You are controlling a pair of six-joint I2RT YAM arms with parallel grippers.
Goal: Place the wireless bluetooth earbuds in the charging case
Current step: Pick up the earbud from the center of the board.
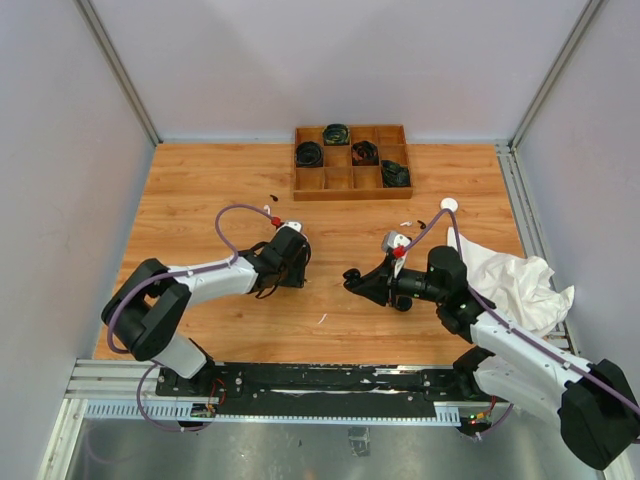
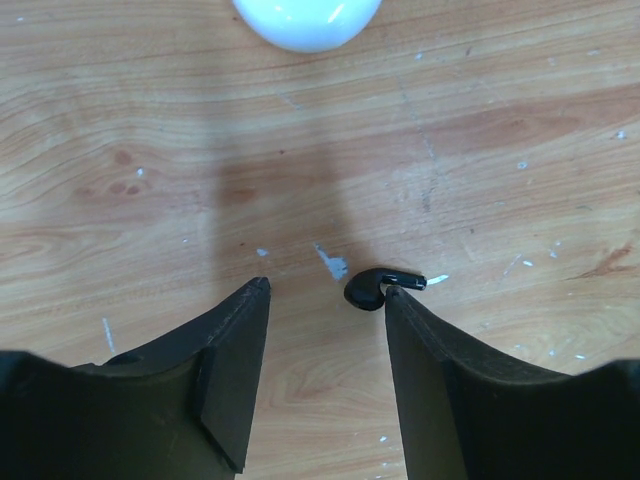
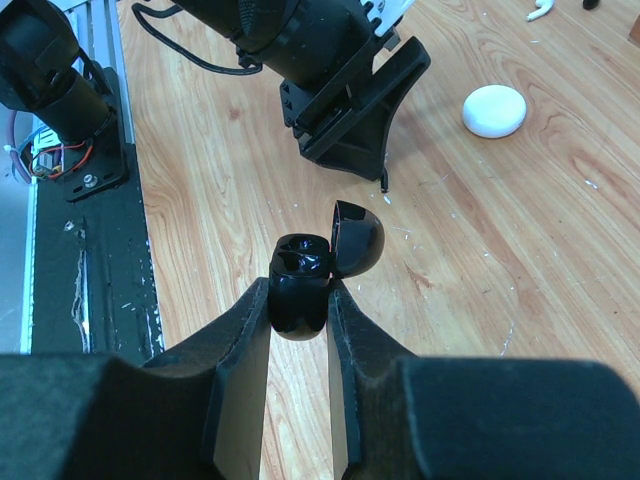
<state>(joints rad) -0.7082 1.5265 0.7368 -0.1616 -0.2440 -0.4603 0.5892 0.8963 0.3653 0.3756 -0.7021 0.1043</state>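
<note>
Wooden counter [image 1: 330, 310]. Right jaws clamp the black case [image 3: 302, 268], lid open. Left jaws are open, low over the counter, with a black earbud [image 2: 376, 288] lying against one tip. Step: picking up the earbud. Next move probably calls for centring, closing gently, then carrying it to the case.

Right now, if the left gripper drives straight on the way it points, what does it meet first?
Probably the black earbud at one fingertip of the left gripper; elsewhere only bare table. The white case lies farther ahead. Depth unclear.
</note>
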